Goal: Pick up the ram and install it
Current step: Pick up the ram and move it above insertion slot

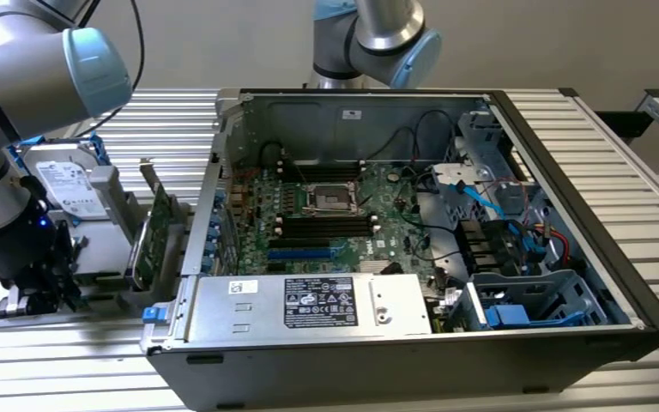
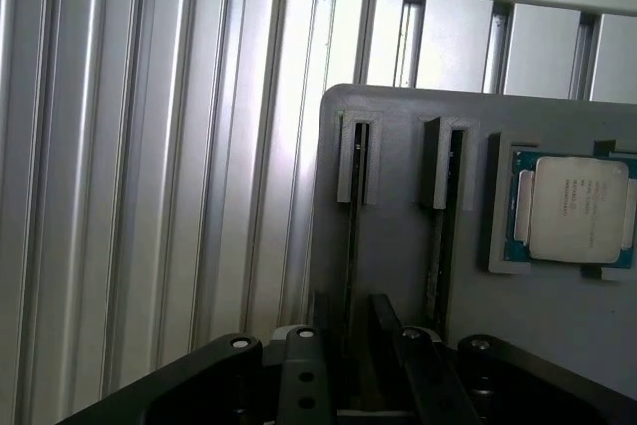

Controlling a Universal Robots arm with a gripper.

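Jaws part open, gripping nothing, either side of thin green ram stick standing edge-on in slotted grey plastic holder, nr its edge, w/ ribbed aluminium counter open alongside.

One case, one processor, one hard drive

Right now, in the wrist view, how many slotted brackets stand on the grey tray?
2. One bracket is next to the processor chip; the other bracket is nearer the edge of the tray. The gripper may hide others.
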